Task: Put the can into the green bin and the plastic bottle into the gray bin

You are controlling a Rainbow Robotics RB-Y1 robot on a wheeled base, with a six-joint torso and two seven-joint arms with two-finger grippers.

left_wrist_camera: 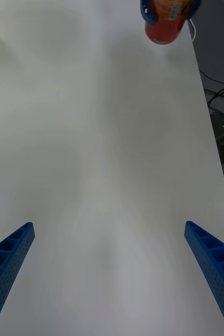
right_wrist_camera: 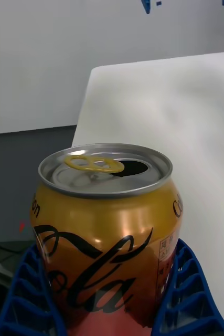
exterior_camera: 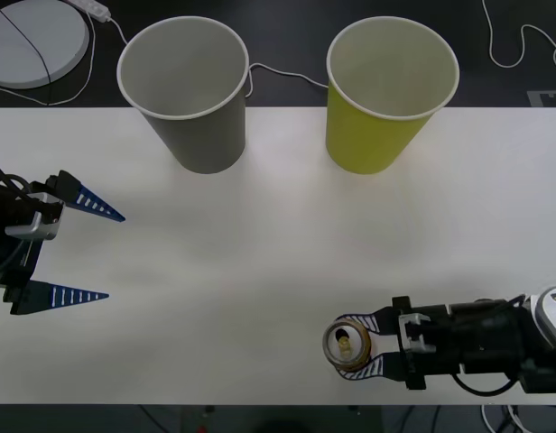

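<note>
The can (exterior_camera: 343, 343) is held just above the table near its front edge on the right, its opened top facing up. My right gripper (exterior_camera: 352, 346) is shut on it, a blue finger on each side; in the right wrist view the can (right_wrist_camera: 106, 231) sits between the fingers (right_wrist_camera: 188, 294). The gray bin (exterior_camera: 188, 99) stands at the back left of centre and the green bin (exterior_camera: 386, 108) at the back right, both upright and open. My left gripper (exterior_camera: 114, 257) hovers open at the left edge, its fingers (left_wrist_camera: 7, 262) wide apart over bare table. The plastic bottle is out of view.
The white table (exterior_camera: 278, 234) lies between the grippers and the bins. Behind its far edge lie a round white disc (exterior_camera: 34, 41) and thin white cables (exterior_camera: 282, 74) on a dark floor. In the left wrist view the can (left_wrist_camera: 167, 23) shows far off.
</note>
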